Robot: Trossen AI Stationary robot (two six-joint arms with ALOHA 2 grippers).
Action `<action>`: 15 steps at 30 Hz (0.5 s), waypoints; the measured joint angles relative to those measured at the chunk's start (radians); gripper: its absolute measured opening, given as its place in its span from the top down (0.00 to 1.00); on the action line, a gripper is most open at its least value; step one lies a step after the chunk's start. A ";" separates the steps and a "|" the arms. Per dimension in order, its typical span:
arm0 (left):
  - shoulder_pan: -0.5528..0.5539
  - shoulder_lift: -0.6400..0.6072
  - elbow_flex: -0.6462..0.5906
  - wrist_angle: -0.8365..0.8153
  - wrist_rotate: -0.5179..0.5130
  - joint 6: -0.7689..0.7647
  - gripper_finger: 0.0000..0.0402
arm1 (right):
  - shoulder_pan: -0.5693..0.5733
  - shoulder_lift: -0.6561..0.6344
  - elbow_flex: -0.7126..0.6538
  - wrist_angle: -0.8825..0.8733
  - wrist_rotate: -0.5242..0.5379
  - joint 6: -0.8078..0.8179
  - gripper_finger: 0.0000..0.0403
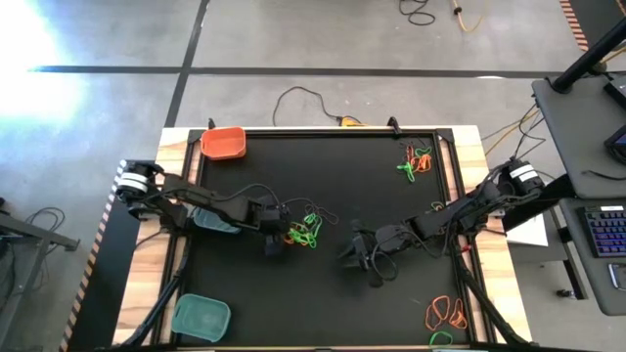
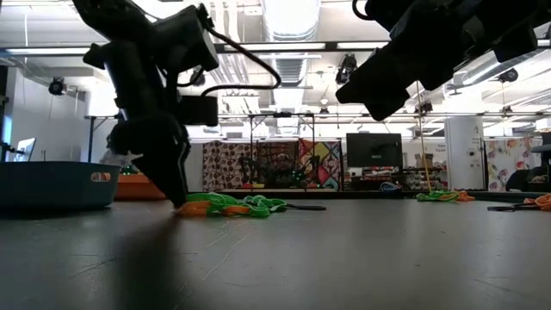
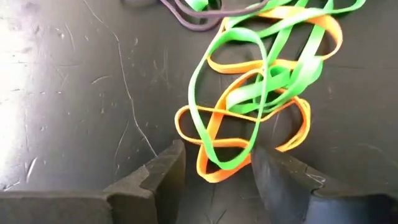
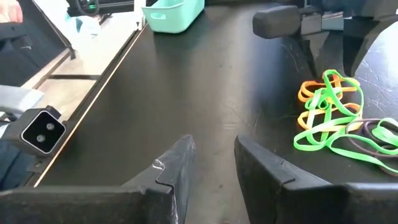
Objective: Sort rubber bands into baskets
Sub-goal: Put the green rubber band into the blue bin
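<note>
Several tangled green and orange rubber bands (image 3: 258,93) lie between left gripper (image 3: 217,177) fingers

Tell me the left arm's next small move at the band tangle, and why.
Probably close the fingers. The left gripper is down at the mat, open, with an orange rubber band and a green rubber band looped between its fingers. The right gripper hangs open nearby, away from the tangle.

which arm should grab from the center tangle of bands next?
Left, probably. The left gripper is open, down at the mat, its fingers straddling the edge of the orange-and-green rubber bands. The right gripper is open too, but hangs raised, off to the side of that tangle.
</note>
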 joint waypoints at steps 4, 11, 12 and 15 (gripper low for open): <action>0.002 -0.002 -0.003 0.014 0.000 -0.008 0.63 | 0.000 0.000 0.000 0.001 0.000 0.020 0.74; 0.002 0.019 -0.020 0.041 -0.002 -0.020 0.80 | 0.005 0.000 0.000 0.002 -0.001 0.026 0.73; 0.002 0.020 -0.020 0.042 -0.004 -0.025 0.83 | 0.005 0.000 0.000 0.002 -0.001 0.026 0.74; -0.005 0.017 -0.021 0.041 -0.042 -0.036 0.93 | 0.004 0.000 0.000 0.002 -0.001 0.040 0.75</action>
